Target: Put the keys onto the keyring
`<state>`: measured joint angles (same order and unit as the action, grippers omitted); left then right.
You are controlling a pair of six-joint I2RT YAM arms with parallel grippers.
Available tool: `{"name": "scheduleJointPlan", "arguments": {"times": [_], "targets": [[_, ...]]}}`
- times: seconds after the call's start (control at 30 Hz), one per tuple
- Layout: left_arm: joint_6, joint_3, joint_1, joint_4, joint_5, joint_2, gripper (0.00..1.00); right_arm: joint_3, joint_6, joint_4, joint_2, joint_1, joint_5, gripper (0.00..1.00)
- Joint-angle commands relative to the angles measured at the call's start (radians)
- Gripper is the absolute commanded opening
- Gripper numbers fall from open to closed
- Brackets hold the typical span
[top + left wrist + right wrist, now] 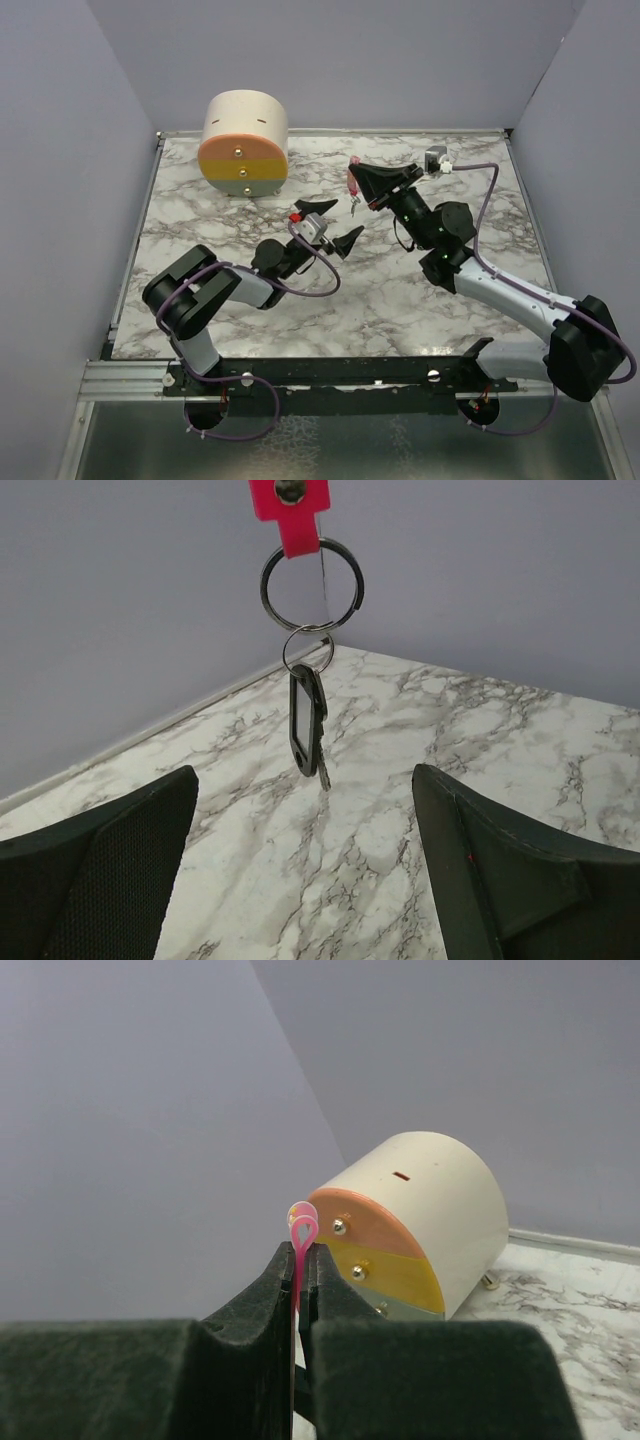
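My right gripper is shut on the keyring, a slim bright pink piece held up above the marble table. From the pink piece hang a large metal ring, a smaller ring, and the keys, with a black oval tag with a pale centre. A thin metal blade shows behind the tag. My left gripper is open just below and in front of the hanging keys. Its fingers touch nothing.
A cream drum-shaped box with an orange and yellow face and brass knobs stands at the back left. Grey walls close the table on three sides. A red plug sits on the left wrist.
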<state>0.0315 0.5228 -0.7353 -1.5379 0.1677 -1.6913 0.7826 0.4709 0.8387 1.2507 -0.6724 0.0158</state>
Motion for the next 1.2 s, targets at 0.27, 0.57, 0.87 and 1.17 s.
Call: {"name": "scheduleJointPlan", "arguments": {"times": [0.27,0.57,0.87,1.17], "targets": [[0.023,0.069,-0.006,-0.222,-0.032,-0.031,0.84,-0.005,0.021,0.018,-0.043,-0.001,-0.012,0.01],[0.056,0.091,-0.006,-0.221,-0.017,-0.028,0.02,-0.028,0.025,0.017,-0.046,-0.001,-0.032,0.01],[0.024,0.010,-0.006,-0.222,-0.058,0.035,0.00,-0.090,0.012,0.014,-0.114,-0.001,-0.082,0.01],[0.003,-0.085,-0.009,-0.222,-0.077,0.085,0.00,-0.153,0.003,0.053,-0.161,-0.001,-0.146,0.01]]}}
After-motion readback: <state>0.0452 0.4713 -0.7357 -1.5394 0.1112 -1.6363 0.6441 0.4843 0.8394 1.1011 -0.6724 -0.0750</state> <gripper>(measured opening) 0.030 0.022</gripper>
